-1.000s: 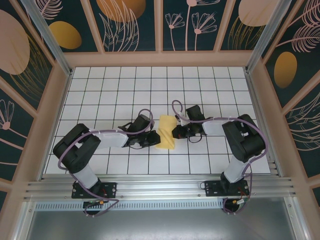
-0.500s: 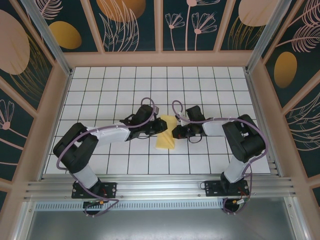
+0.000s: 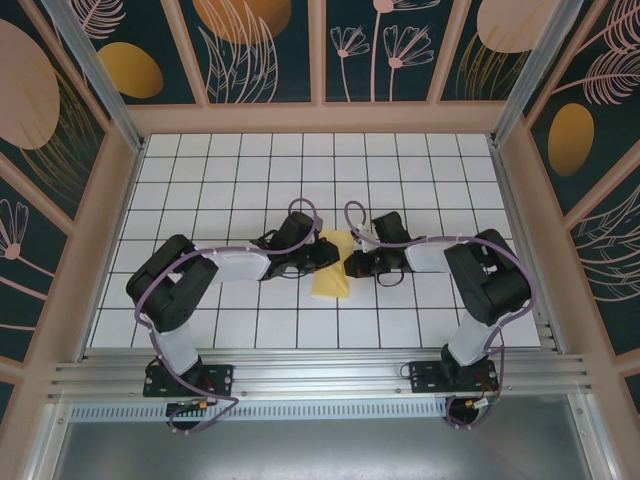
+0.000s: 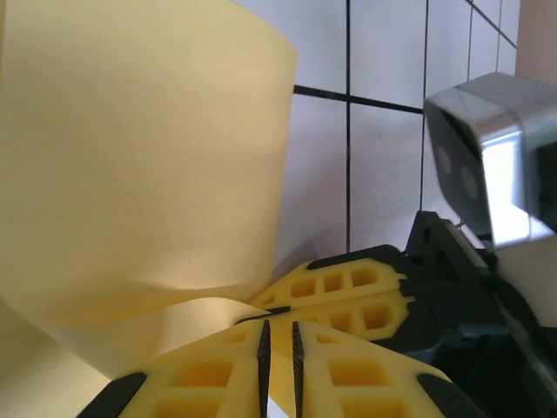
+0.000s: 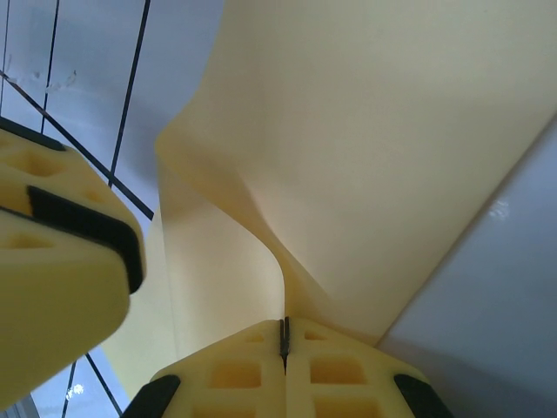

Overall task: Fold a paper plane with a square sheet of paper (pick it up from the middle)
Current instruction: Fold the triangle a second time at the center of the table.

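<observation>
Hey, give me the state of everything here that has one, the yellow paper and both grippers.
square sheet of paper: curled and bent up, not lying flat.
left gripper: nearly closed, paper flap at its tips, grip unclear.
right gripper: shut on the paper.

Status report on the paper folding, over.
Left gripper nearly closed at the yellow sheet. Right gripper shut on it, close alongside. Sheet bowed up between them, no plane yet. Nothing in the way.
</observation>
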Available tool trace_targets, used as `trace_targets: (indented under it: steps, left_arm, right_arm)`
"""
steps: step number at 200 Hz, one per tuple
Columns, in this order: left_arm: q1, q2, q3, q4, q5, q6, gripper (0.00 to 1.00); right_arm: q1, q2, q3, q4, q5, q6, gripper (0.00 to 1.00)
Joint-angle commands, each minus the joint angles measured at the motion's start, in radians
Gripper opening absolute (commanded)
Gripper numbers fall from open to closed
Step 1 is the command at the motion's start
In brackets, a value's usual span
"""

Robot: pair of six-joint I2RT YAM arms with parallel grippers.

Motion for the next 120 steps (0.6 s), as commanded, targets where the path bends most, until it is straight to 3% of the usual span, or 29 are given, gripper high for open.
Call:
trace_targets:
  steps: [1,120]
  left_arm:
    - [0.001,0.016,-0.034,0.051,0.027,-0.018,0.19]
    - [0.000,0.071,-0.071,0.054,0.033,-0.015,0.19]
  right_arm:
    - [0.009,0.017,-0.031,-0.028,0.066,0.005,0.00]
    - [0.009,0.021,-0.024,-0.035,0.067,0.005,0.00]
